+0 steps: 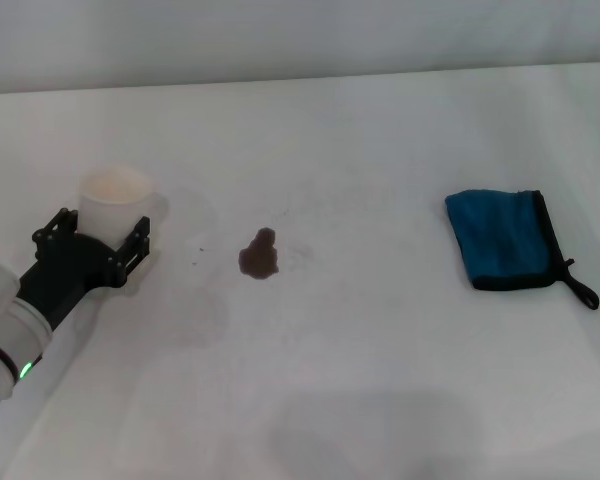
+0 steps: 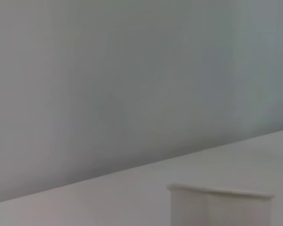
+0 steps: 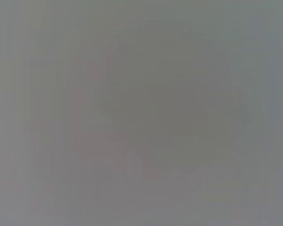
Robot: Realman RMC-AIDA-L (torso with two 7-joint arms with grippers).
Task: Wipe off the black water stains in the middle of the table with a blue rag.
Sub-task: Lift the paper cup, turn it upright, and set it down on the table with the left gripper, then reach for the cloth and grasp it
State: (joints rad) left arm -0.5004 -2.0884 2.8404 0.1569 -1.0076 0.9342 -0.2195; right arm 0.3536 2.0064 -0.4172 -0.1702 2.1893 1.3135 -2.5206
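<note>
One gripper is in sight, the left gripper (image 1: 105, 235), at the robot's left side of the table (image 1: 380, 380), its black fingers (image 1: 138, 240) set on either side of a white paper cup (image 1: 115, 200) that stands upright on the surface. The fingers sit against the lower wall of the cup and appear to be clasping it, though the actual contact is hard to make out. The left wrist view shows only the cup's rim and upper wall (image 2: 220, 205) close in front of the camera, with the bare tabletop running back to a plain grey wall behind it. Out from the gripper toward the robot's right, and slightly nearer the robot than the cup, the black water stains (image 1: 259, 254) lie on the table as one small dark brownish blotch, with a few tiny dark specks between the blotch and the cup. The stain is near the gripper but not touching it or the cup. Well beyond the stain, far to the gripper's right, the blue rag (image 1: 505, 240) lies flat, its black loop at the corner farthest from the gripper. The right gripper shows in no view; the right wrist view is a featureless grey.
</note>
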